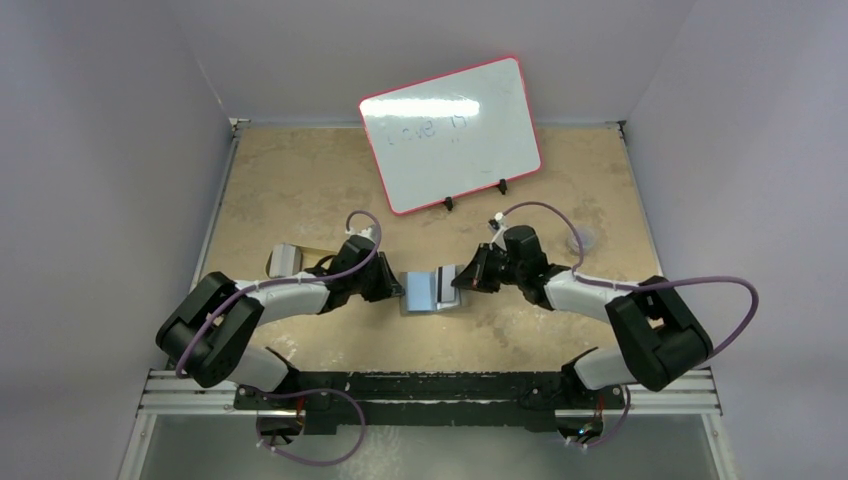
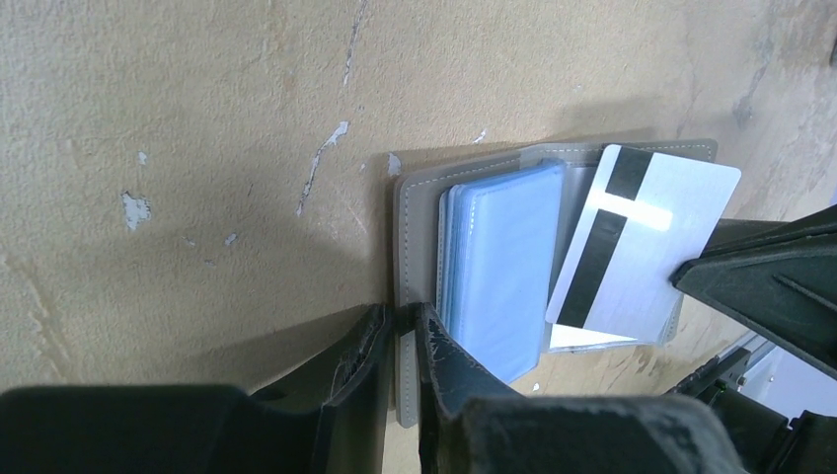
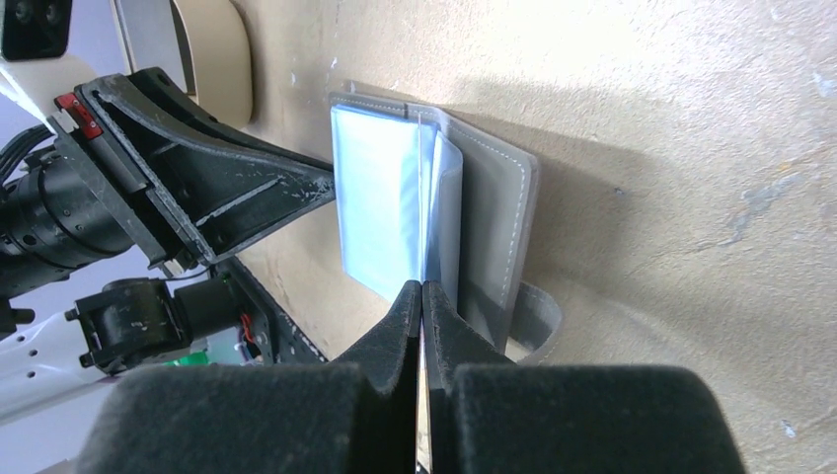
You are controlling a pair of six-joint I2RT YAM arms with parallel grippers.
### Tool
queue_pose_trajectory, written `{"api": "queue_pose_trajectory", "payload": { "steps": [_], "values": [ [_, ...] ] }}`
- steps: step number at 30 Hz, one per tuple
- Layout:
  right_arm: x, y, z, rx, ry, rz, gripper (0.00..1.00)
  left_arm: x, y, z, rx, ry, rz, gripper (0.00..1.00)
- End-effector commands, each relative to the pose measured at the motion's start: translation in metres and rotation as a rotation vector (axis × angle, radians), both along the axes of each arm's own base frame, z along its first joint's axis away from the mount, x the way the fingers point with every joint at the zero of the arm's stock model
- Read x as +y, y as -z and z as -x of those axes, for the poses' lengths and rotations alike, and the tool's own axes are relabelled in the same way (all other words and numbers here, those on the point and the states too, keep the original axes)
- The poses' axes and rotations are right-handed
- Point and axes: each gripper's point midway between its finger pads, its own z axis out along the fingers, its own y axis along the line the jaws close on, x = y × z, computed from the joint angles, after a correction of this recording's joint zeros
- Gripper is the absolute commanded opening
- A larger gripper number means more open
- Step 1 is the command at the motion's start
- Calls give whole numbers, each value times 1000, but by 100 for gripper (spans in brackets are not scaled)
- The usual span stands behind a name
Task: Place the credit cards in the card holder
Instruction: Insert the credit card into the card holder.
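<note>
Holding silver credit card (image 2: 651, 227) in shut right end effector (image 3: 422, 296), tilted over right half of card holder (image 2: 415, 197), mid-desk (image 2: 197, 148); long axis skewed off blue pockets (image 2: 503, 267) just left. Pinching holder's left cover in narrow left end effector (image 2: 398, 331)

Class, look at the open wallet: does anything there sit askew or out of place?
Yes. The silver credit card pinched by the right gripper is tilted over the card holder, skewed against its edges and not in a pocket.
</note>
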Motion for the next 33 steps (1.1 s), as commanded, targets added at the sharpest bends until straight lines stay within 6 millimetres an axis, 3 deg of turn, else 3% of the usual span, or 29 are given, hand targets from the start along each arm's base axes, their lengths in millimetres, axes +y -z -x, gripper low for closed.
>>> {"api": "queue_pose_trajectory", "payload": {
  "steps": [1,15,24,33],
  "values": [
    [2,-20,-10,-69,-12,-32,0,6,5,-2,-9,6,-57,14],
    [11,-14,-9,-58,-41,-87,0,4,6,0,-8,5,-54,13],
    [8,1,-10,-38,-33,-56,0,3,8,2,-3,8,-58,13],
    [2,3,-7,-59,-31,-23,0,6,14,4,11,11,-83,13]
  ]
}}
